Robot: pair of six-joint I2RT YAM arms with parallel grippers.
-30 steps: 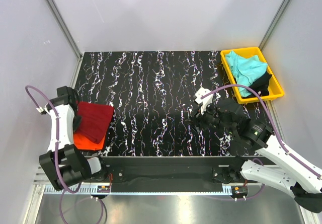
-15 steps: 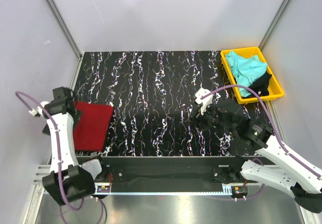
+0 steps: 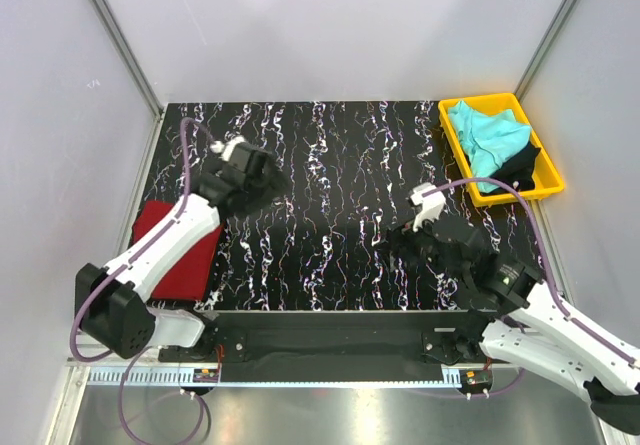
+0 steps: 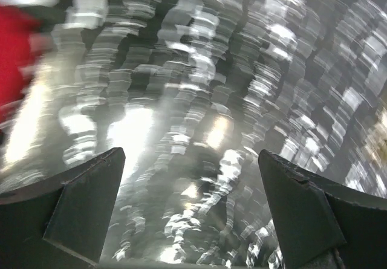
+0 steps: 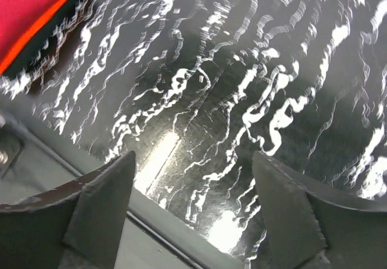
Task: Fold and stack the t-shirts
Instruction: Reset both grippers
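Here the right gripper (image 5: 193,160) hangs over the near right of the table (image 3: 320,145), jaws spread wide and empty. The turquoise t-shirt (image 3: 487,133) and black t-shirt (image 3: 522,163) lie bunched in the yellow tray (image 3: 480,98) to its far right. The left gripper (image 4: 190,160), likewise wide and empty, hovers left of centre just beyond the folded dark red t-shirt (image 3: 182,250), well apart from the tray, so the right arm is judged nearer for the next pick.
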